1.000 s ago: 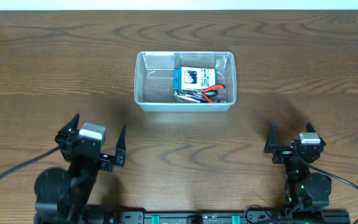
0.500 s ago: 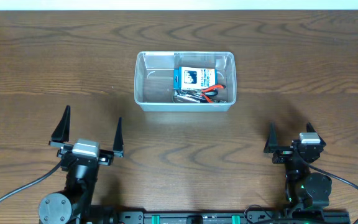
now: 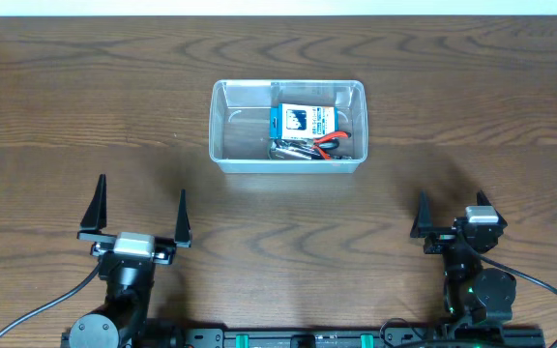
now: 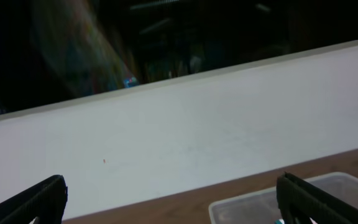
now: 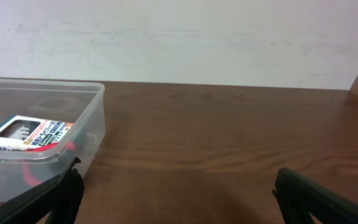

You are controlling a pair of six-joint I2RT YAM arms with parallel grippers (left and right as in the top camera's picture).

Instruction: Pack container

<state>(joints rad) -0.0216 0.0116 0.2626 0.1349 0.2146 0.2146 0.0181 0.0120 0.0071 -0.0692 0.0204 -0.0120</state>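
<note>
The clear plastic container (image 3: 238, 130) stands at mid-table, in front of both arms. Its right half holds a small blue-and-white box (image 3: 303, 120), red-handled pliers (image 3: 333, 143) and some metal tools (image 3: 292, 149). My left gripper (image 3: 141, 186) stands open and empty near the front left, well short of the container (image 4: 347, 186), which shows low at the right of the left wrist view. My right gripper (image 3: 451, 198) is open and empty at the front right. In the right wrist view the container (image 5: 87, 140) sits to the left, with the box (image 5: 30, 134) visible through its wall.
Brown wooden tabletop (image 3: 453, 77) all around the container. A white wall (image 5: 179, 37) runs behind the table's far edge. Black cables (image 3: 27, 309) trail from the arm bases at the front edge.
My left arm has drawn back toward the front edge and turned its gripper straight ahead, still open. The right arm and the container have not moved.
</note>
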